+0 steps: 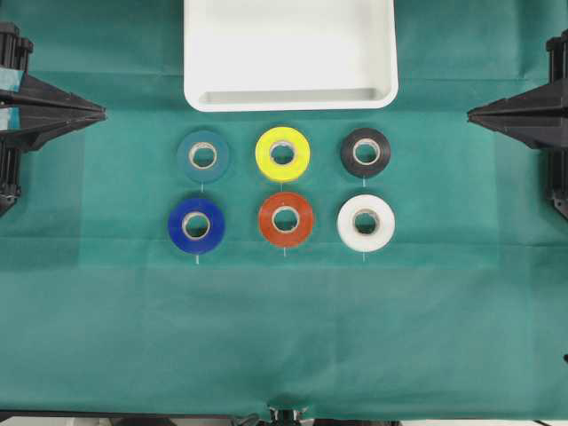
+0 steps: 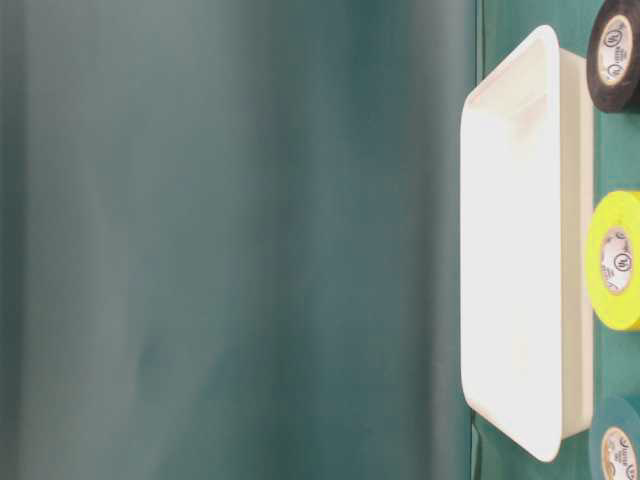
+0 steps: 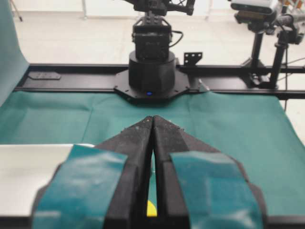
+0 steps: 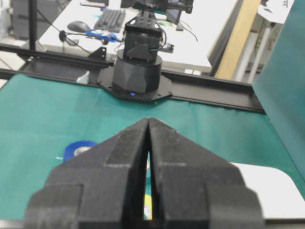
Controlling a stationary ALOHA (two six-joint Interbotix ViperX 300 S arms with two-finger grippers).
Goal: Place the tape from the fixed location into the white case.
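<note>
Overhead view: the white case point(image 1: 290, 99) lies at the far edge of the bench point(image 1: 284, 337), which is draped in green cloth. Six rolls stand in two rows just below its near rim; the tape point(image 1: 286, 219), orange-red, is the middle roll of the row farther from the case, directly below the yellow roll point(image 1: 282, 153), with the dark blue roll point(image 1: 196, 225) and the white roll point(image 1: 366, 223) flanking it, each apart from it. Broad bare cloth extends beyond that row. The left gripper point(image 1: 99, 113) and right gripper point(image 1: 472, 113) rest at the side edges, well apart from the case, fingers pressed together, holding nothing. Table-level view: the case point(image 2: 525, 240) appears turned on end, three rolls just beside its rim. Left wrist view: the fingers point(image 3: 167, 143) meet at their tips. Right wrist view: the fingers point(image 4: 164, 143) likewise meet; the dark blue roll point(image 4: 78, 149) shows beyond them.
</note>
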